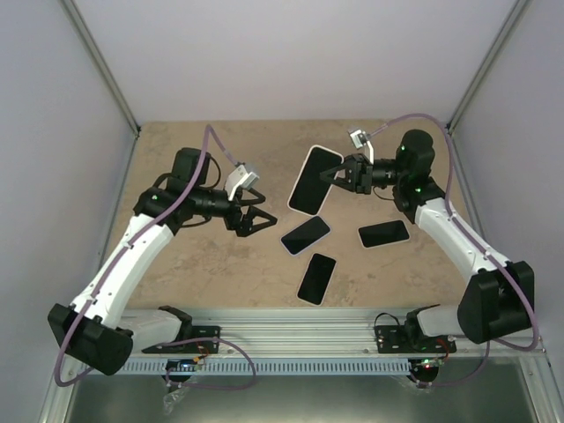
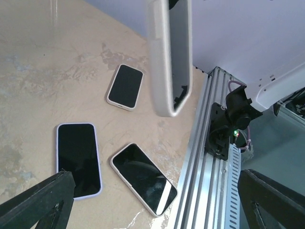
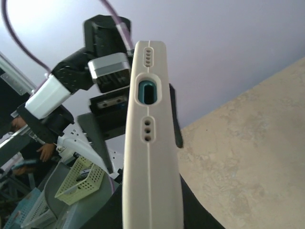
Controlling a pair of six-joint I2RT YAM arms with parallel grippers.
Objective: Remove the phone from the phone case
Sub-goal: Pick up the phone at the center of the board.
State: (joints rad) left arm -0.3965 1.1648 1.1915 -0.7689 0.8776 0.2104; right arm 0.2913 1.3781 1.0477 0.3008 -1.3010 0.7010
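My right gripper (image 1: 339, 174) is shut on one end of a phone in a white case (image 1: 314, 180) and holds it above the table. In the right wrist view the case (image 3: 150, 143) stands edge-on between my dark fingers (image 3: 106, 210), port end up. A finger of my left gripper shows behind its right side. My left gripper (image 1: 258, 222) is open and empty, left of the held phone and apart from it. In the left wrist view the held phone (image 2: 169, 52) hangs at the top, and my open fingers (image 2: 38, 205) frame the bottom corners.
Three other cased phones lie screen up on the table: one in the middle (image 1: 306, 234), one nearer the front (image 1: 317, 278), one on the right (image 1: 383, 233). They also show in the left wrist view (image 2: 125, 86), (image 2: 78, 157), (image 2: 143, 171). The aluminium rail (image 1: 291, 330) runs along the near edge.
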